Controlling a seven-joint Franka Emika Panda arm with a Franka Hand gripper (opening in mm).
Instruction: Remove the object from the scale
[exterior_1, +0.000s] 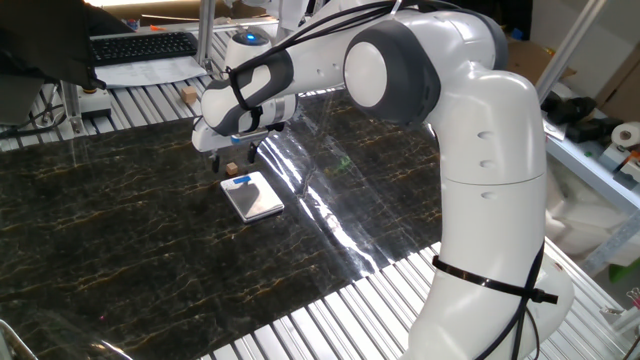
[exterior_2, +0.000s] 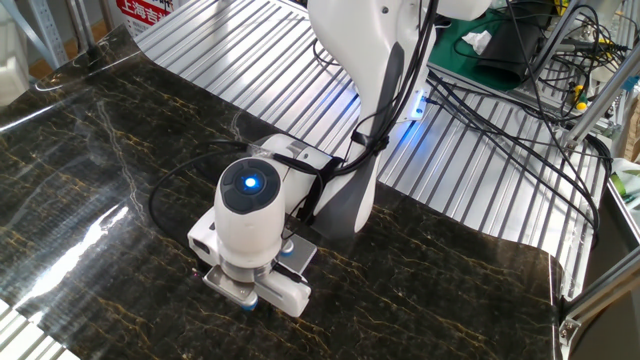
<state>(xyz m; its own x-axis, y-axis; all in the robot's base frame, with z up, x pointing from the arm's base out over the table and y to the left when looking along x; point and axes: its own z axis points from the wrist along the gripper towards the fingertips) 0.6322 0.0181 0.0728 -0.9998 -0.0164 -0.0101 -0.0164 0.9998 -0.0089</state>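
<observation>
Arm (exterior_1: 440, 110) folded well forward over the dark marbled bench (exterior_1: 110, 230): you can see the white base column rising at the right of one fixed view, the big grey shoulder joint above it, and the forearm reaching left and downward to the wrist. The gripper (exterior_1: 233, 158) hangs pointing down, just above the far end of the scale (exterior_1: 252, 195), which lies flat on the bench with its blue strip (exterior_1: 239, 181) toward the jaws. The silver plate of the scale shows nothing resting on it. Between the dark fingers (exterior_1: 240, 156) you can make out a small tan speck, the object (exterior_1: 231, 167), clear of the scale; the jaws are open around it, though it is very small in this view. In the other fixed view you look down on the wrist cap with its lit blue ring (exterior_2: 250, 183); the hand covers the jaws and the object, and only a corner of the scale (exterior_2: 296, 257) peeks out beside it. A small wooden cube (exterior_1: 189, 96) sits on the ribbed metal beyond the bench.
</observation>
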